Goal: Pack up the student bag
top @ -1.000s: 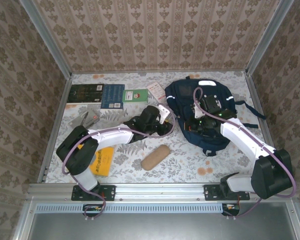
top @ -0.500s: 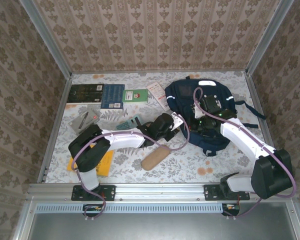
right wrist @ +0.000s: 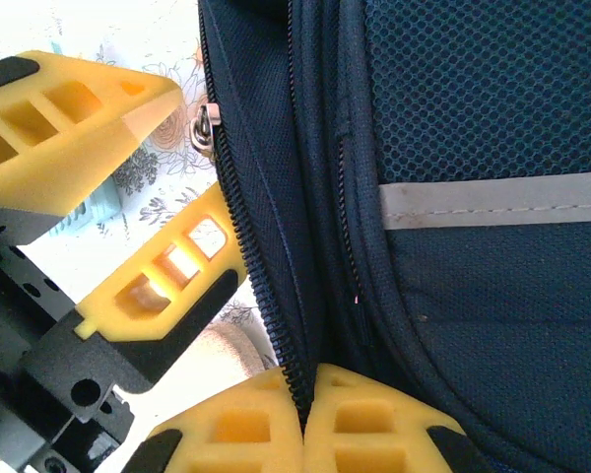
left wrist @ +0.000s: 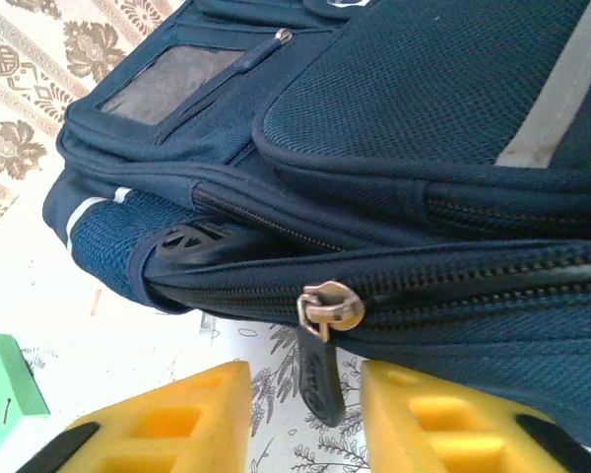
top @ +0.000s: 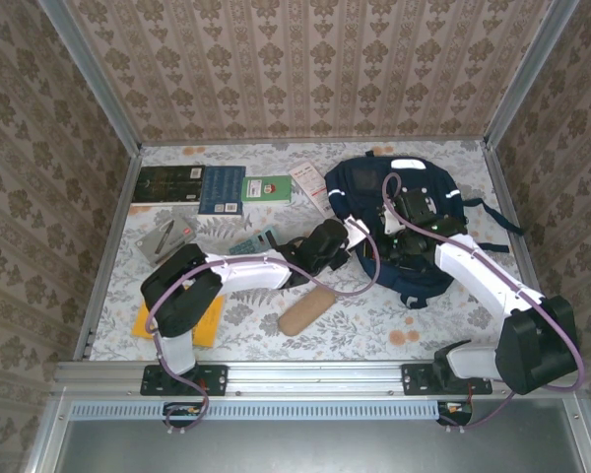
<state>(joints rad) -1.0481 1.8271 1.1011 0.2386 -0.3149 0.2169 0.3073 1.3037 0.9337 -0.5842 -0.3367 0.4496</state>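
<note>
One large navy-blue fabric backpack (top: 360, 192) with pale reflective stripes lies directly ahead of both grippers. I judge it soft and slack: the cloth will bunch and drag unless anchored. The right gripper (right wrist: 303, 394) is clenched on the backpack's zip seam, which should brace it. The left gripper (left wrist: 305, 394) has its jaws apart, astride the small metal zip slider (left wrist: 327, 313) and its dark hanging tab (left wrist: 318, 379), pinching neither. Best hold, in my judgement: that tab, drawn along the zip line.
</note>
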